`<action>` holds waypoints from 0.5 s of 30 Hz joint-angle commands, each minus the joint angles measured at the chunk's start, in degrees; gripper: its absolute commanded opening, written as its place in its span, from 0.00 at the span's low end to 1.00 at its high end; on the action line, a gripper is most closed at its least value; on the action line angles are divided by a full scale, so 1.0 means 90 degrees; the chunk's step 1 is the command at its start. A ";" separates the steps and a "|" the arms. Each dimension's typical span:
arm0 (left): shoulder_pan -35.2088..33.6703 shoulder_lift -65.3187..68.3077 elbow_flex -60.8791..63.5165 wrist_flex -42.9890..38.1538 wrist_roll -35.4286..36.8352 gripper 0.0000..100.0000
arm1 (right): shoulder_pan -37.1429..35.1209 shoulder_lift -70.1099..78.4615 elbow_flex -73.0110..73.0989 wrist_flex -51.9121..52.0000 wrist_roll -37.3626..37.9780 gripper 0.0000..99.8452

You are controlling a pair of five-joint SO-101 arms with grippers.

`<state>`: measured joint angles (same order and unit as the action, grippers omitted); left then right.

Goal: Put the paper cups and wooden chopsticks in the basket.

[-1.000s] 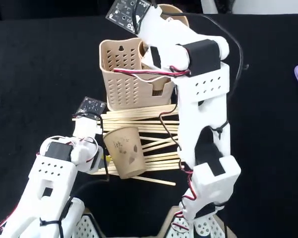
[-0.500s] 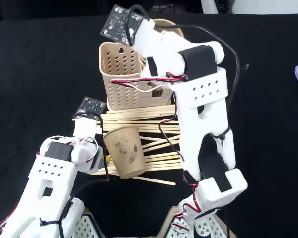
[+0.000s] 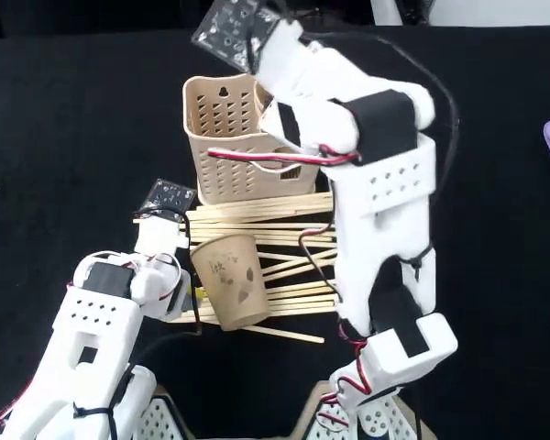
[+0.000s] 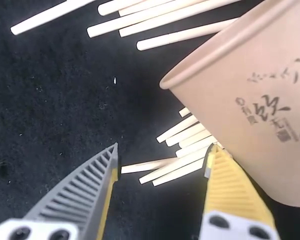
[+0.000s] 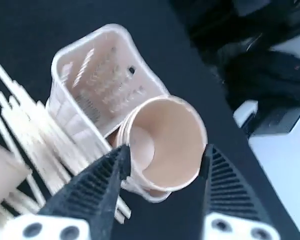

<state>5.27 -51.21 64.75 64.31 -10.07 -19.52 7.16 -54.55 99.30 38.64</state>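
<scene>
Right gripper [image 5: 165, 150] opens over a stack of cups [image 5: 162, 132] at the basket [image 5: 97, 82]; left gripper [image 4: 162, 150] is spread open.
The right wrist view shows the stack between both black fingers, its mouth toward the camera, against 1 corner of the basket. The high view shows 1 cup [image 3: 234, 280] lying on its side across the chopsticks [image 3: 284, 215], on the arms' side of the basket. The left wrist view shows the left gripper's yellow finger [image 4: 230, 190] just beside that cup's wall.
</scene>
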 commanded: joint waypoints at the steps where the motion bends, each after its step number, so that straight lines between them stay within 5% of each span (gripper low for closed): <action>1: -0.0063 -0.0098 -0.0093 0.0000 0.0020 0.28 | -0.0078 -0.0366 -0.0396 0.0225 -0.0313 0.24; 8: -0.0063 -0.0098 -0.0093 0.0020 0.0039 0.28 | -0.0371 -0.1460 0.0864 0.0215 -0.0723 0.24; 15: -0.0552 -0.0098 -0.0259 0.0020 0.0010 0.28 | -0.1504 -0.3560 0.4332 0.0176 -0.0684 0.24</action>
<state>4.04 -51.21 64.75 64.31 -10.15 -28.92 -16.84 -29.05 99.47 32.75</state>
